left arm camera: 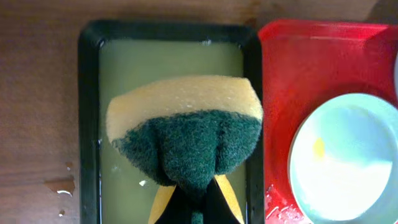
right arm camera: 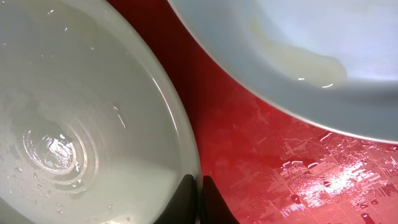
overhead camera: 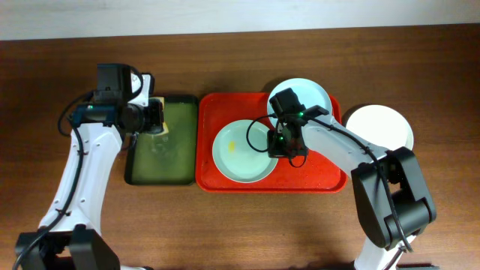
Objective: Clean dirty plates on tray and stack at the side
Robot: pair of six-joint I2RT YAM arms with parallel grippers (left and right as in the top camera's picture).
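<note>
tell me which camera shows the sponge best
The left wrist view: the sponge sits large mid-frame, yellow foam and green scrub face, held by the left gripper over the dark green tray. Overhead shows only a small pale patch beside that gripper. The right wrist view shows none of it.

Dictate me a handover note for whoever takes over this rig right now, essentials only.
Left end effector: shut on the sponge, above the green tray.
Right end effector: shut on the rim of a wet plate on the red tray.
Beside it on the tray: a plate with a yellow smear.
Done, apparently: the white plate on the table right of the tray.
Left: both tray plates to finish and stack there.
</note>
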